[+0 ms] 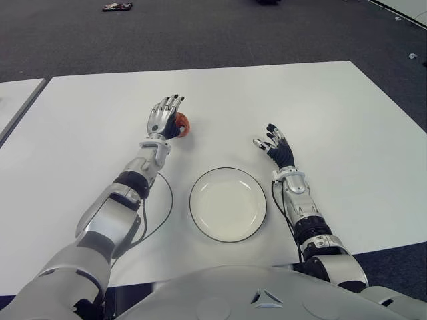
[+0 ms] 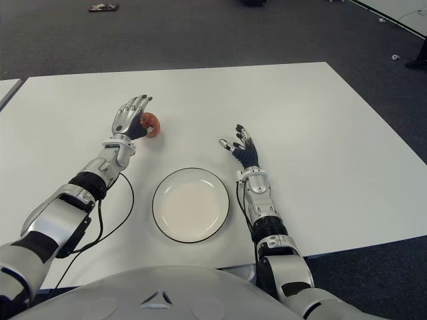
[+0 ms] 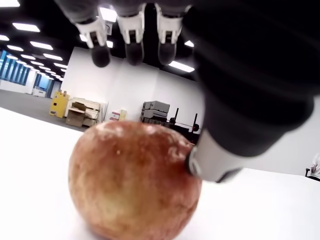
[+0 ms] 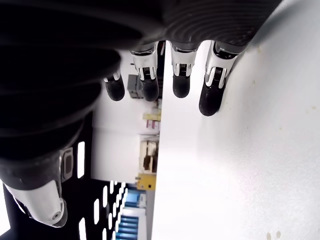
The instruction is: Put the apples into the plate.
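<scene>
One apple [image 1: 182, 124] is seen on the white table [image 1: 347, 113], beyond the empty plate [image 1: 228, 204]. The left hand [image 1: 165, 116] is placed at its left side, thumb touching, fingers uncurled above. The right hand [image 1: 275, 147] is held spread right of the plate, holding nothing.

The plate [image 1: 228, 203] is placed on the surface [image 1: 347, 120] near its close edge, roughly at centre. The apple [image 1: 182, 124] is set on the surface at about 11 o'clock from the plate, well apart from it. The left hand [image 1: 165, 117] is positioned just at the apple's 9 o'clock side; in the left wrist view its thumb is seen touching the apple while the fingers [image 3: 132, 35] are held above it, not closed around it. The right hand [image 1: 277, 148] is found at about 2 o'clock from the plate, near its rim, with fingers spread and nothing held. Nothing is seen in the plate.
</scene>
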Available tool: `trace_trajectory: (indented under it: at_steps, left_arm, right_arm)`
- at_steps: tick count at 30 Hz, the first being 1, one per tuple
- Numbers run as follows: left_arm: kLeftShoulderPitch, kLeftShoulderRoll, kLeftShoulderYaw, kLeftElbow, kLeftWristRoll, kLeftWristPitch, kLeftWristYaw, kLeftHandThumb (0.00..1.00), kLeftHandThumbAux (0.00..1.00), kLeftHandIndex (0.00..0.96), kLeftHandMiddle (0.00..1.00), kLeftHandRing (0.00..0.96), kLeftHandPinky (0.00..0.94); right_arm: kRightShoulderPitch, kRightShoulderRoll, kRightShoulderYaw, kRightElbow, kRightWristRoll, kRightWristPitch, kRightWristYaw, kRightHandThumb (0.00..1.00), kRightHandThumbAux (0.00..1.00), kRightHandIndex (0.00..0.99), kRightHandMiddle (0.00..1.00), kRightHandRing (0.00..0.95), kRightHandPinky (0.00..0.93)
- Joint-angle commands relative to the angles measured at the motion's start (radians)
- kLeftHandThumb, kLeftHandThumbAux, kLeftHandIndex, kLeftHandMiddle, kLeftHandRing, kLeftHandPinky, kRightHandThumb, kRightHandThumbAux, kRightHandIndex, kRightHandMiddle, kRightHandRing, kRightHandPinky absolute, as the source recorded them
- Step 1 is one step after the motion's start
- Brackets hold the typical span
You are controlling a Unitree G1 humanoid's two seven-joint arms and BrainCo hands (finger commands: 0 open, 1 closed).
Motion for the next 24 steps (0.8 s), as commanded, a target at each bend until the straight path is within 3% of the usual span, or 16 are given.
trace_trajectory:
  at_steps: [1, 24]
  left_arm:
    - [-0.002, 0.000, -0.007, 0.023, 0.006, 0.015, -0.027, 0.269, 0.133, 0.000, 0.000, 0.000, 0.000]
    - [-0.025, -0.015, 0.001, 0.087, -0.015, 0.035, -0.080, 0.257, 0.139, 0.000, 0.000, 0.000, 0.000]
  right_arm:
    - [0.022, 0.006, 0.003, 0.023, -0.005, 0.032, 0.006, 0.168, 0.670, 0.000, 0.022, 0.020, 0.033]
    - [0.030, -0.003, 0.004, 0.015, -0.007, 0.037, 0.008, 0.161, 0.666, 0.000, 0.015, 0.015, 0.033]
